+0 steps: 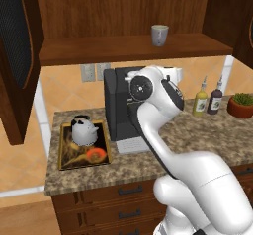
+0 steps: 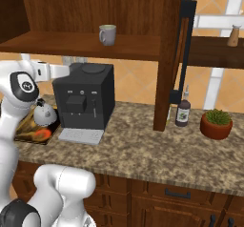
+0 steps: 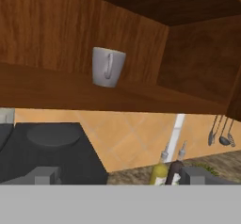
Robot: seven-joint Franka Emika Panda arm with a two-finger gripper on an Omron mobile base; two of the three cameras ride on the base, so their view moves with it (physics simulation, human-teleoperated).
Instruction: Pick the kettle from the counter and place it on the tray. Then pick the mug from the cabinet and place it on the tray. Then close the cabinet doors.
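The white-silver kettle [image 1: 83, 130] [image 2: 44, 114] stands on the gold-rimmed tray [image 1: 66, 161] [image 2: 24, 135] at the left end of the counter [image 1: 197, 135]. On the shelf board of the open cabinet [image 1: 99, 49] stands the grey mug [image 1: 159, 35] [image 2: 107, 34] [image 3: 108, 67], its handle facing the hand. My gripper [image 3: 120, 176] is open and empty, its fingertips [image 3: 44, 175] wide apart. It hovers in front of the coffee machine, below and short of the mug. Both cabinet doors [image 1: 17, 56] [image 2: 177, 54] hang open.
A black coffee machine [image 1: 118, 105] [image 2: 86, 97] stands beyond my hand, next to the tray. Two bottles [image 1: 200, 100] [image 1: 215, 98] and a potted plant [image 1: 241, 104] [image 2: 217, 122] stand at the right. Utensils [image 3: 221, 133] hang on the wall.
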